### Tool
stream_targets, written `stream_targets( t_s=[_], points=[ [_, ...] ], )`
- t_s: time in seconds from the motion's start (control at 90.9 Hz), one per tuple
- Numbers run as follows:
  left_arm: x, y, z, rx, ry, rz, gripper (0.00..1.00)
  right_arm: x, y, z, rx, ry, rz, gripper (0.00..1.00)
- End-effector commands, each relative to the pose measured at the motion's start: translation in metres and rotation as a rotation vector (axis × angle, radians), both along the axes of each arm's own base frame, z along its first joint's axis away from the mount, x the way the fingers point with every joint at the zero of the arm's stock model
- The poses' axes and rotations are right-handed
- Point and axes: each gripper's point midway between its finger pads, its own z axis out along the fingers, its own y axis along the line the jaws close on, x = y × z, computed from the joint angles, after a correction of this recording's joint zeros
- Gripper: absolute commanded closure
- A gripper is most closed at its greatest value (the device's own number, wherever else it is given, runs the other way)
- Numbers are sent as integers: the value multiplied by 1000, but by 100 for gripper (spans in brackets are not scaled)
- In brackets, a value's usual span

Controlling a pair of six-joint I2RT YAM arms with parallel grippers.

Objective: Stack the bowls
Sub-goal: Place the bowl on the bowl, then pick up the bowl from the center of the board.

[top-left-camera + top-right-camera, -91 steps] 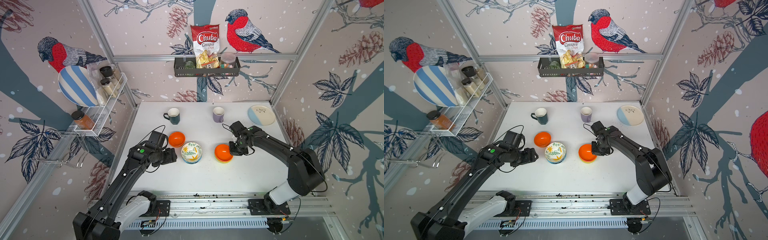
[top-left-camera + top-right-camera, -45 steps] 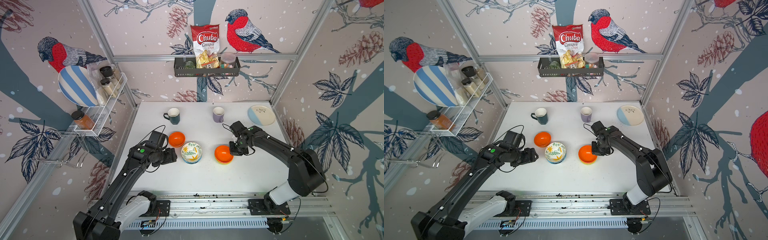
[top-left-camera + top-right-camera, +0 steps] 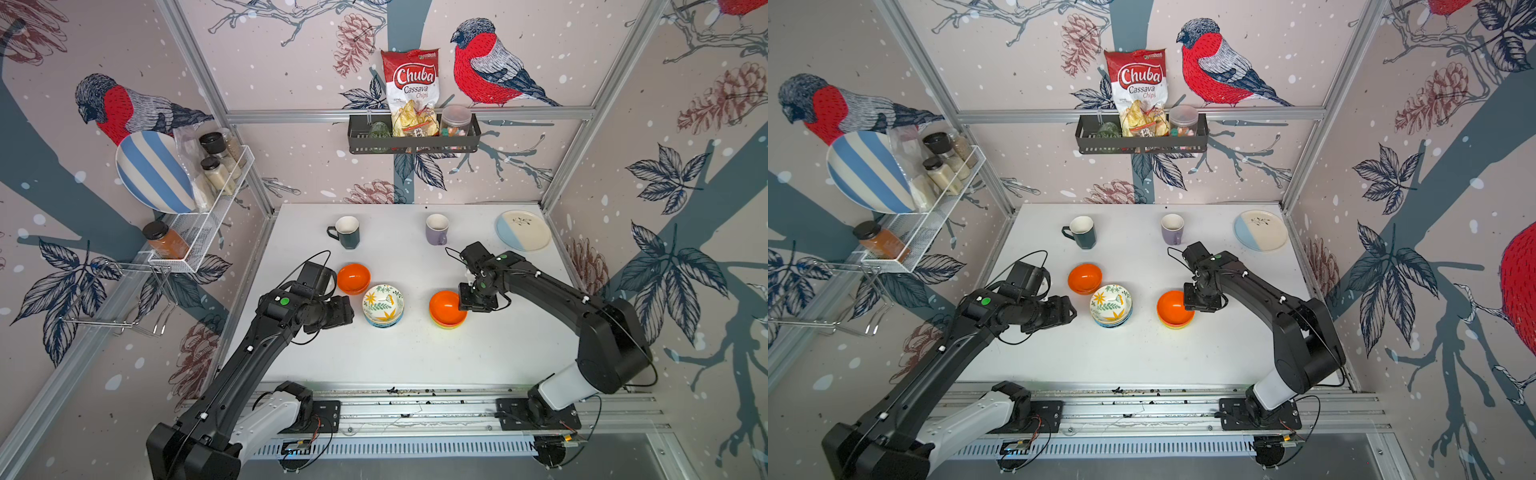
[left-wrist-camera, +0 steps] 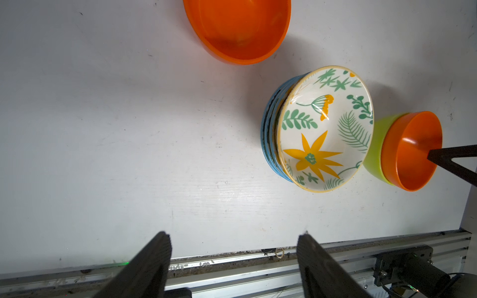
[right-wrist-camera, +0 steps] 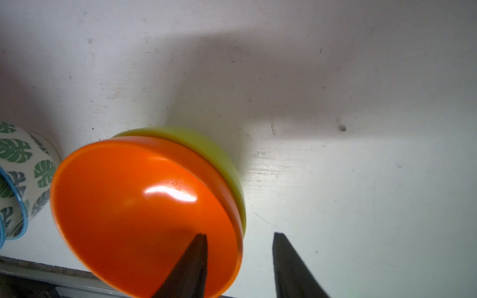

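White bench [image 3: 415, 353], bird-print walls. Both top views show three bowl groups: loose orange bowl [image 3: 353, 278], floral bowl [image 3: 382, 302] capping a stack, nested orange bowl [image 3: 444, 307]. Wrist views add what's underneath: lime green bowl [image 5: 219, 154] carrying the nested one, blue-rimmed bowls [image 4: 271, 129] under the floral one (count unclear), and one leaf-print bowl [image 5: 31, 165]. Right hand [image 5: 239, 234] released, one finger inside the nested orange rim, one outside, gaps visible. Left hand [image 4: 234, 233] spread wide, empty, near the floral stack. At the back: dark green mug [image 3: 347, 232], lilac mug [image 3: 437, 228], one plate [image 3: 523, 230].
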Motion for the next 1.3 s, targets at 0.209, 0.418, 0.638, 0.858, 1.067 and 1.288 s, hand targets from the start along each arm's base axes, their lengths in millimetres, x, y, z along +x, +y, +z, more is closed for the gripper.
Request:
stream_targets(
  t_s=[0.209, 0.418, 0.638, 0.858, 1.067, 1.288],
  points=[
    [36, 15, -9, 84, -45, 147, 26, 16, 4, 52, 107, -157, -31, 38],
    [80, 21, -24, 102, -47, 226, 37, 12, -6, 65, 108, -194, -40, 38],
    [116, 19, -36, 81, -24, 252, 45, 10, -3, 64, 125, -186, -33, 39],
    [134, 28, -53, 111, 10, 292, 56, 9, 0, 61, 133, -165, -30, 42],
    [145, 28, -66, 106, 22, 300, 61, 10, 0, 59, 133, -162, -34, 42],
    [148, 29, -81, 120, 50, 291, 64, 10, 1, 53, 128, -141, -27, 48]
  ],
)
